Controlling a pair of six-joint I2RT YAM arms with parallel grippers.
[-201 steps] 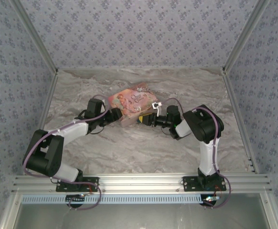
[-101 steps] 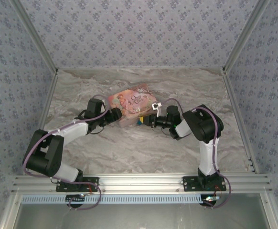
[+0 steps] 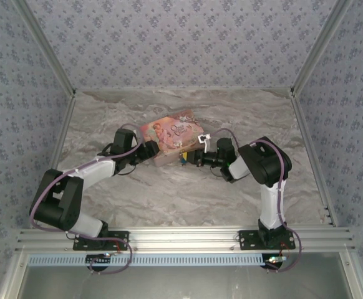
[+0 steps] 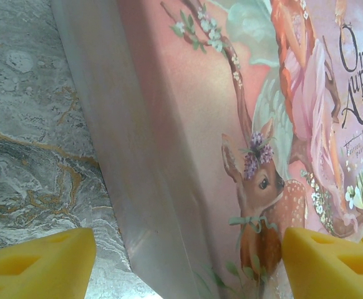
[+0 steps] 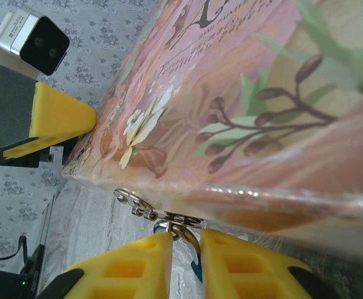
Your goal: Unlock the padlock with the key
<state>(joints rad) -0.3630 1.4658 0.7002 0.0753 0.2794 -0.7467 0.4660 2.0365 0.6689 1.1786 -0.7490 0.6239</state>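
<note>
Since one second ago, the right pincer (image 5: 186,240) has drawn its jaws from a moderate gap to a narrow slit and edged slightly toward the flat pink illustrated box (image 3: 172,134). The left arm holds the same pose.

Right pincer state: narrow. A sliver of the small blue-bodied padlock with a thin silvery shackle (image 5: 194,271) sits between the yellow pads, and the shackle loop stands just above the tips. From this I judge that the jaws are still closing on the padlock.

Padlock location: hanging from the metal clasp on the near side of the box, straight ahead of the right pincer. The right arm is the nearer one.

The silvery metal clasp holds the shackle. Its long axis runs along the box edge toward the left pincer (image 4: 191,240).

Left pincer state: wide, jaws astride a corner of the box. Whether they press on the box I cannot tell.
</note>
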